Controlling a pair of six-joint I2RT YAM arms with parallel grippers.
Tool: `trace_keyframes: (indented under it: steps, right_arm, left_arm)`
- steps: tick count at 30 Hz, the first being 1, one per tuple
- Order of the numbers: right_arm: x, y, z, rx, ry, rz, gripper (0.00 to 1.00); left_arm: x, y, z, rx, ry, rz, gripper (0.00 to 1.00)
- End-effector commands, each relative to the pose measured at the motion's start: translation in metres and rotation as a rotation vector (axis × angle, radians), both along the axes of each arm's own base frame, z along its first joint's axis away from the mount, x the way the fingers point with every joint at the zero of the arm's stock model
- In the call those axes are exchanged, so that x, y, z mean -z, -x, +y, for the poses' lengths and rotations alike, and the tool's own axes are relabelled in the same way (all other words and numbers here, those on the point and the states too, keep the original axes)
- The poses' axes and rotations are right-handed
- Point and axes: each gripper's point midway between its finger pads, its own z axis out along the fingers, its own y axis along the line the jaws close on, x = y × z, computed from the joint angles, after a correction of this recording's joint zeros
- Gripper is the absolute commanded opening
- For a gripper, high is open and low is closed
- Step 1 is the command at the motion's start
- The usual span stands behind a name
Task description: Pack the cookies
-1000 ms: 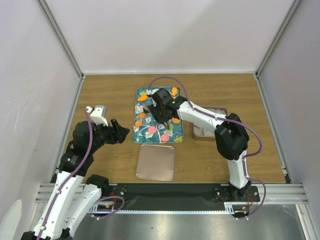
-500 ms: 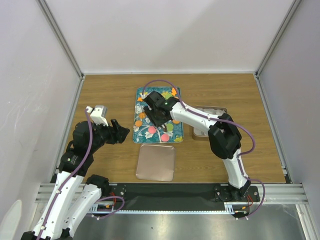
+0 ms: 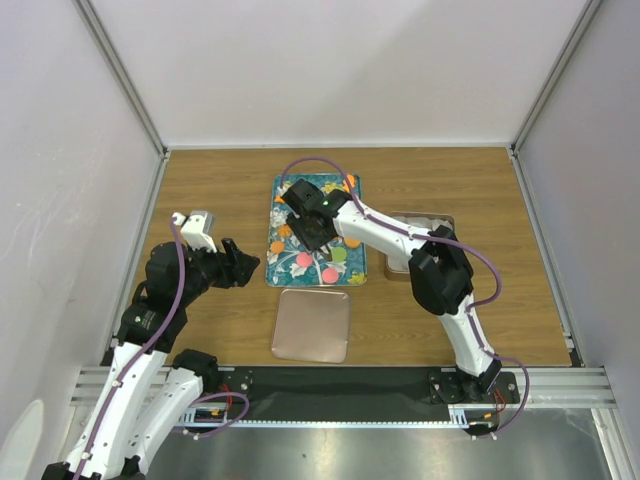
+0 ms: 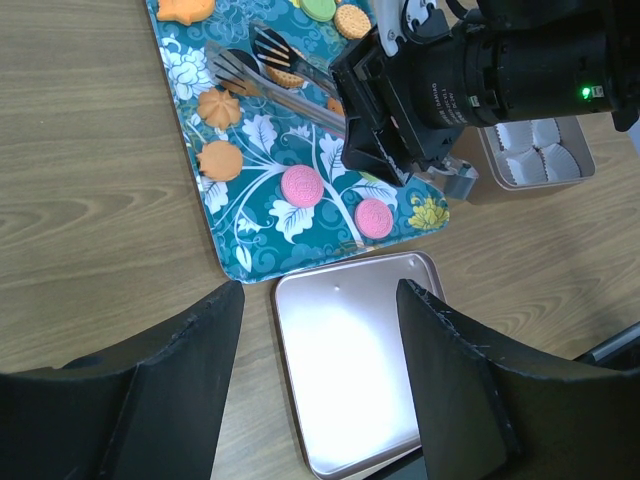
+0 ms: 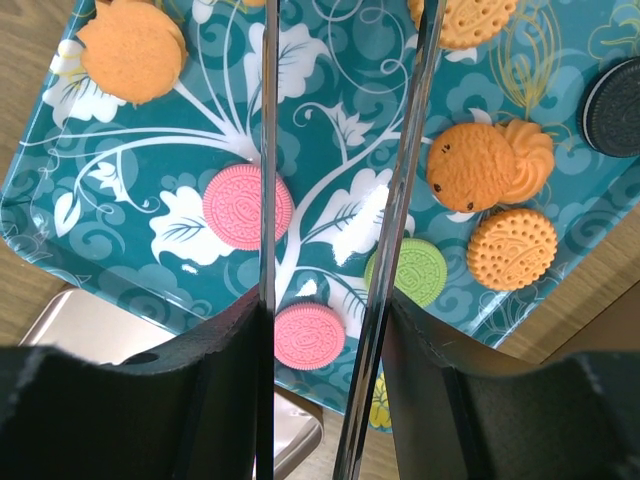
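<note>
**Figure. Tongs poised over the cookies.** The right gripper (image 5: 325, 312) is clenched on the handle end of a pair of metal tongs (image 5: 267, 150). The two tong arms stand apart and reach out over the teal tray (image 5: 335, 70). All the cookies (image 5: 246, 206) in view lie on this tray: pink, green, black and several orange. The left gripper (image 4: 315, 300) is released and grasps nothing. It hangs above the worktop (image 3: 200, 190), just left of the near corner of the tray. The tin (image 4: 540, 186), lined with white paper cups (image 4: 530, 155), sits to the right of the tray.

*Doing the step well.* The step appears to be choosing and nipping one cookie. The arms should straddle a single disc that has space around it, come down level, and close gently on its edge. Too hard a squeeze could crack or flip it. The neighbours by the black cookie (image 5: 615, 92) lie close together, so a loose one is the safer target.

*Not resolved.* The tong tips are cut off in the right wrist view. The left wrist view shows them near a tan cookie (image 4: 287, 76), but their height above the tray cannot be told. The arm covers the middle of the tray from above — and part of the tin, so its filling is uncertain.
</note>
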Motion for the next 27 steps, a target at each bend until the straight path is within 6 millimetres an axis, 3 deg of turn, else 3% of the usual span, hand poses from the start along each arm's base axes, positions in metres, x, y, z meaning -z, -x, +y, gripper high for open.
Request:
trace_keyframes:
  steps: [1,9,15,19,27]
  right_arm:
    - [-0.010,-0.003,0.006,-0.018,0.005,-0.024,0.50]
    - [-0.009,-0.003,0.006,-0.019,0.019,-0.014,0.48]
    - [-0.011,-0.002,0.005,-0.023,0.026,-0.009,0.41]
    - [-0.022,-0.004,0.003,-0.010,0.019,-0.028,0.33]
    - [-0.052,-0.007,-0.005,0.029,-0.041,-0.071,0.31]
  left_arm:
    - [-0.004,-0.003,-0.002,0.014,-0.006,-0.036,0.69]
    - [-0.004,-0.003,-0.002,0.015,-0.006,-0.036,0.69]
    - [-0.005,-0.002,-0.002,0.016,-0.007,-0.040,0.69]
    - [-0.006,-0.002,-0.002,0.016,-0.004,-0.043,0.69]
    - [-0.006,-0.002,-0.001,0.014,-0.004,-0.046,0.69]
